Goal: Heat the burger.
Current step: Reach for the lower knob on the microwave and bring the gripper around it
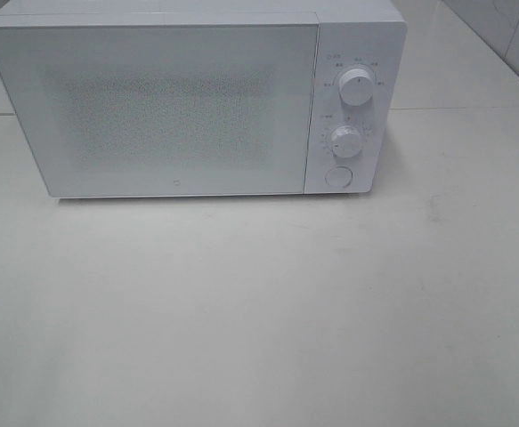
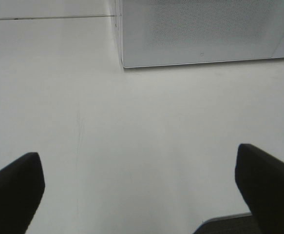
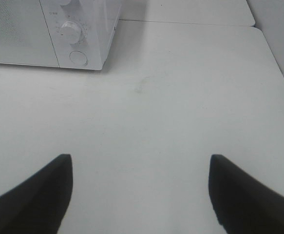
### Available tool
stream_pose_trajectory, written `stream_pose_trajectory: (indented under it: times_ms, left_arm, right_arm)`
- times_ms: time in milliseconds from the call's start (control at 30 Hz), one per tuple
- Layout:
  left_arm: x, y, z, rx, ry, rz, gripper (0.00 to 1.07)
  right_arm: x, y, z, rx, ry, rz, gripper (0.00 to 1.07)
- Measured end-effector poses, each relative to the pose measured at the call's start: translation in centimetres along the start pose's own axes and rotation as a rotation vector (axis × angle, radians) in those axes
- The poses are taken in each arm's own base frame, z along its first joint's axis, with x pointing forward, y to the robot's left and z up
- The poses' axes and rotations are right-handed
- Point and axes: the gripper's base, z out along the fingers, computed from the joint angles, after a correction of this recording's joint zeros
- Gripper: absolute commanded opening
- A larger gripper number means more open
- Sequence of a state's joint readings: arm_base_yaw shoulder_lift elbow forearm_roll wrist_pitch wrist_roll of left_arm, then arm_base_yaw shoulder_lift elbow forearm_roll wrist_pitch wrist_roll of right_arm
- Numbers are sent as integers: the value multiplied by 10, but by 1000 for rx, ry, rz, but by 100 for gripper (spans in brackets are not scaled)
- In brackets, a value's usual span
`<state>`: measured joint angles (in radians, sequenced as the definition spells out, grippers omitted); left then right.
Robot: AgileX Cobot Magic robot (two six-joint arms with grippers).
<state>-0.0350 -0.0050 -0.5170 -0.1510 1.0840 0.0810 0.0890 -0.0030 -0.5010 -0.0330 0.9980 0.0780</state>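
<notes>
The burger is not in view in any frame. A white microwave point(image 1: 197, 98) stands at the back of the white table with its door shut; it also shows in the left wrist view point(image 2: 205, 31) and the right wrist view point(image 3: 59, 31). It has two round knobs point(image 1: 356, 86) and a round button point(image 1: 337, 176) on its right panel. My left gripper point(image 2: 139, 183) is open and empty, low over the bare table in front of the microwave. My right gripper point(image 3: 139, 187) is open and empty, over the table to the right of the microwave. Neither arm shows in the exterior high view.
The white table point(image 1: 259, 311) stretches in front of the microwave. A seam between table tops runs behind it point(image 1: 473, 108). The table's right edge shows in the right wrist view point(image 3: 278, 68). A tiled wall stands at the back right point(image 1: 508, 36).
</notes>
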Motion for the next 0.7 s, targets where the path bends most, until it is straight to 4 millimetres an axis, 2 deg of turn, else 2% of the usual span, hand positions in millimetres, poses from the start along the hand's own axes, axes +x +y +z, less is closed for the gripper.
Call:
stream_pose_trajectory:
  times_ms: [700]
  left_arm:
    - [0,0,0,1,0,0,100]
  right_arm:
    - [0,0,0,1,0,2,75]
